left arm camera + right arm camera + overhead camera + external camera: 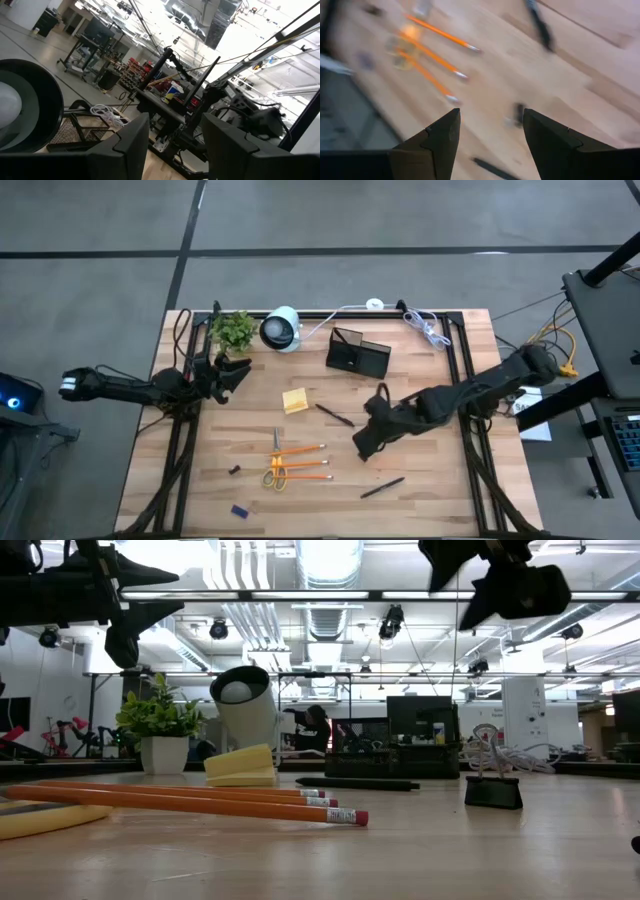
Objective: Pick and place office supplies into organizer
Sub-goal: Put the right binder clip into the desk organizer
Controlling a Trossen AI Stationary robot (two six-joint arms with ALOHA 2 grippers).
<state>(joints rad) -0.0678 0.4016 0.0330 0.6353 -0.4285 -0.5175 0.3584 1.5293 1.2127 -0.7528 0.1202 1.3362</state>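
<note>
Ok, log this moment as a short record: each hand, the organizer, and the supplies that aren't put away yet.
left hand: open, empty, raised by the potted plant
right hand: open, empty, above the table's middle
organizer: at the back of the table, nothing seen in it
pencils: three, on the table by the scissors
sticky-note pad: on the table
pens: two, on the table

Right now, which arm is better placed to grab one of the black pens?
Right. Its open pincer hovers mid-table between the two black pens; the left pincer sits far back beside the potted plant.
</note>
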